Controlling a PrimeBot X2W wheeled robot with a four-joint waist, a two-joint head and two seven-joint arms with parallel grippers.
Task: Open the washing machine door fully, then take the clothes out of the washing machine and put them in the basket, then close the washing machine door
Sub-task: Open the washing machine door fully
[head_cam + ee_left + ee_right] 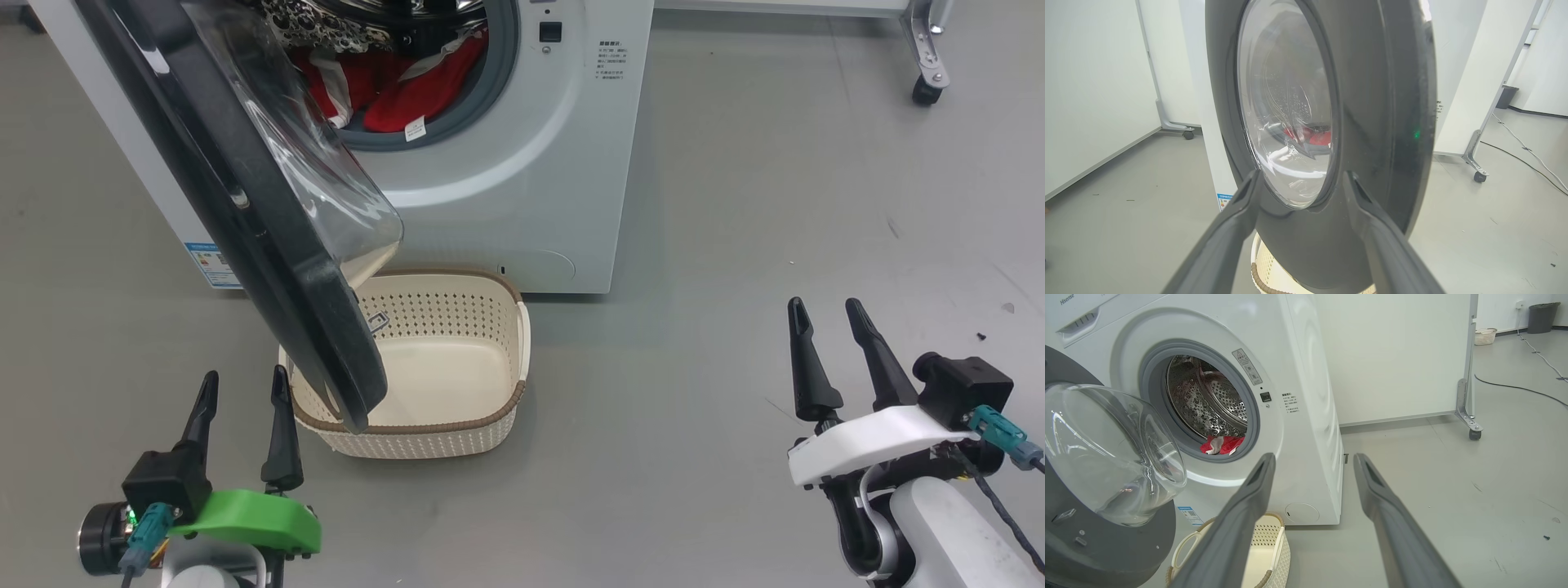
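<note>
Low inside the big white washing machine (522, 188) lie bright red fabric clothes (424, 90), probably soft and light, best pinched at a bunched fold; the left gripper (245, 376) and right gripper (824, 304) stand spread, empty.

the washing machine door (1372, 122) stands close up, glossy black rim around its clear glass, with the left gripper (1303, 175) spread apart in front of it. red clothes (1314, 136) show through the glass, and the basket (1261, 265) rim peeks out below the door.
</note>
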